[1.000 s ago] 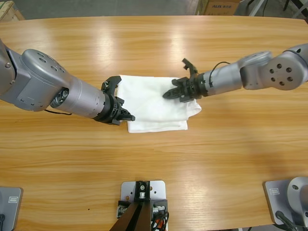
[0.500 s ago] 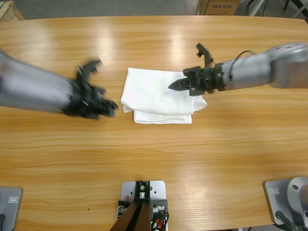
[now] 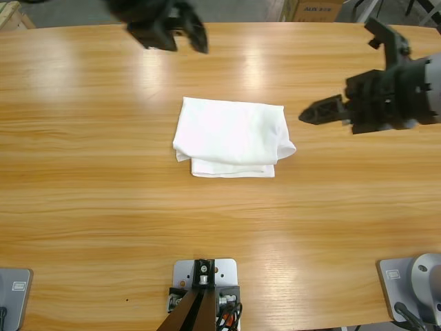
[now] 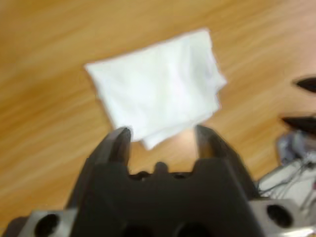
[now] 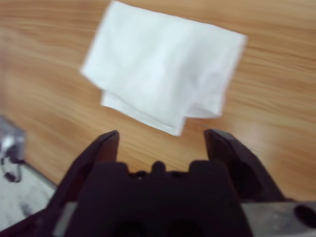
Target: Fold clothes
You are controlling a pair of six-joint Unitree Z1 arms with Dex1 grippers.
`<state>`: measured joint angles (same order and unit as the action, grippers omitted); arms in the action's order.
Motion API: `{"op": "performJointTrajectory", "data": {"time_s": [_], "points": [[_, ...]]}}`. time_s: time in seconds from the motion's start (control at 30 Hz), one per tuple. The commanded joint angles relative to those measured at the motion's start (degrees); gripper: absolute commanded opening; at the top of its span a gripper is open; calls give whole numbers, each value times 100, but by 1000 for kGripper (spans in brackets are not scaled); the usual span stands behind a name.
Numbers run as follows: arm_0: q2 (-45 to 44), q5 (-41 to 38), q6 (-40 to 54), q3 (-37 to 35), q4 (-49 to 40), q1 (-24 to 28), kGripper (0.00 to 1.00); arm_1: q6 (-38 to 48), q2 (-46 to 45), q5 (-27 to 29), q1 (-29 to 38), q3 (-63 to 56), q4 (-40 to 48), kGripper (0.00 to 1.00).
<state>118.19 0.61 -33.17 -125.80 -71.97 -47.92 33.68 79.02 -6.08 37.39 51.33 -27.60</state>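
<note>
Two grippers stood clear of the folded white T-shirt (image 3: 233,138), which lay mid-table, long axis across the table (image 3: 103,207). The left wrist view also showed the right gripper's tips beyond the shirt. The left gripper (image 3: 180,27) near the far edge and the right gripper (image 3: 313,112) both had jaws parted, empty.

We are seeing the left claw (image 3: 180,27) blurred and cut by the high view's top edge; the folded T-shirt (image 3: 231,136) is hiding its collar and lettering.
</note>
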Motion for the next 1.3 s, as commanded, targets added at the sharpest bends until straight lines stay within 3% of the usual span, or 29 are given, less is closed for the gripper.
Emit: {"op": "performJointTrajectory", "data": {"time_s": [0.03, 0.2, 0.5, 0.8, 0.97, 1.17, 1.3], "points": [[1758, -220, -543, -1592, -1399, -133, 990, -72, -146, 421, 67, 202, -844, 1000], [2556, -228, -822, -1906, -1397, -340, 987, -88, -354, 414, 60, 119, -869, 1000], [3681, -58, -1332, -3464, -1434, -652, 988, -89, -937, 412, -19, -528, -949, 1000], [3913, 253, -1228, -3548, -1523, -514, 987, -133, -994, 402, -162, -651, -906, 1000], [4100, 278, -1320, -3861, -1530, 136, 987, -193, -994, 379, -162, -661, -906, 1000], [4279, 510, -1276, -4204, -1661, 1544, 988, -251, -862, 375, -179, -645, -818, 1000], [4478, 545, 8, -4515, -1662, 2470, 987, -309, -568, 305, -285, -605, -666, 1000]]}}
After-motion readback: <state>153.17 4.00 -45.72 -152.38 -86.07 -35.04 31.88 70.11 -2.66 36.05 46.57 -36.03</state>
